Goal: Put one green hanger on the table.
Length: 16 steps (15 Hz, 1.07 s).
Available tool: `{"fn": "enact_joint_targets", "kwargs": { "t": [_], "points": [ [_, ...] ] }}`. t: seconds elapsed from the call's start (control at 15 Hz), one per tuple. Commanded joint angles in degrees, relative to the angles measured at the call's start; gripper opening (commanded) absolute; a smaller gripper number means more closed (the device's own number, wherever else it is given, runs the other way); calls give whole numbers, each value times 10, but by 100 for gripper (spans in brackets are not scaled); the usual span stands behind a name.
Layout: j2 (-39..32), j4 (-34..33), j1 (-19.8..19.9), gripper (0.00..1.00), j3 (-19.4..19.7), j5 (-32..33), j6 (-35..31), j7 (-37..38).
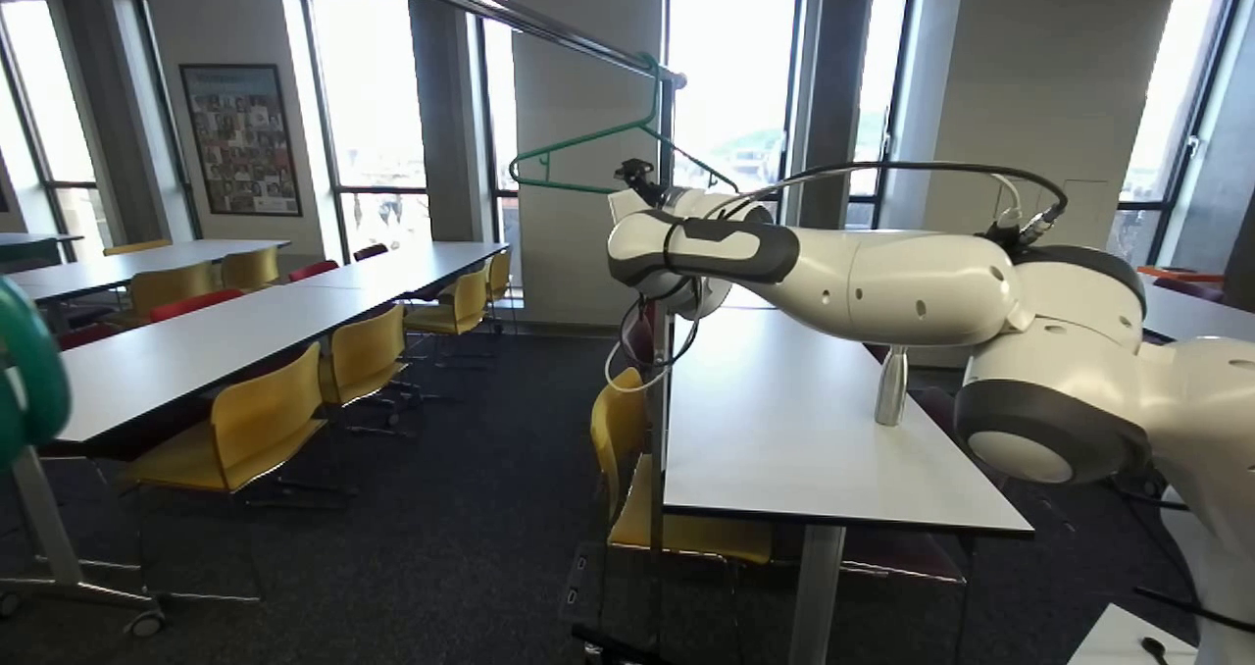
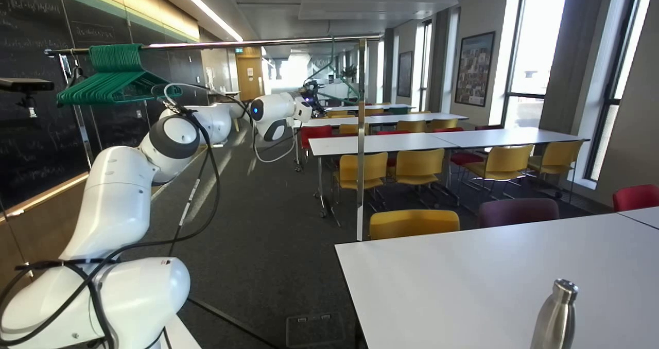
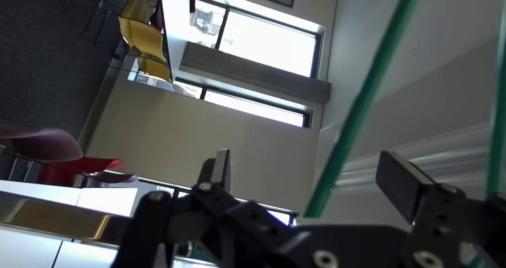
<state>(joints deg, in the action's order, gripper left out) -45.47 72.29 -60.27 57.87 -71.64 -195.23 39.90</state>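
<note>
There's the thin green triangular hanger (image 1: 588, 139), upper centre of an exterior view, hooked over the shiny metal rail (image 1: 549, 32). I've got my black two-fingered gripper (image 3: 310, 175) spread, one hanger bar showing between its fingers.

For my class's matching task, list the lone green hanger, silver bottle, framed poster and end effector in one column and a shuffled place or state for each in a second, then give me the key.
Column 1
1. lone green hanger
2. silver bottle
3. framed poster
4. end effector

Column 2
A. upright on a white table
B. jaws wide apart
C. on the wall
D. hanging from the shiny rail

Right pairs: 1-D, 2-A, 3-C, 4-B
</note>
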Motion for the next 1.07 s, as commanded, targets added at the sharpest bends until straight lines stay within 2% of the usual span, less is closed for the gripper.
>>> {"fn": "enact_joint_targets", "kwargs": {
  "t": [0.0,0.13,0.4,1.0],
  "points": [
    [67,52,-25,100,-4,2,-21,-19],
    [100,79,-33,100,-10,-10,-1,-12],
    [133,115,-44,100,-5,-7,-10,-11],
    [158,117,-62,100,-31,12,-15,-9]
  ]
}}
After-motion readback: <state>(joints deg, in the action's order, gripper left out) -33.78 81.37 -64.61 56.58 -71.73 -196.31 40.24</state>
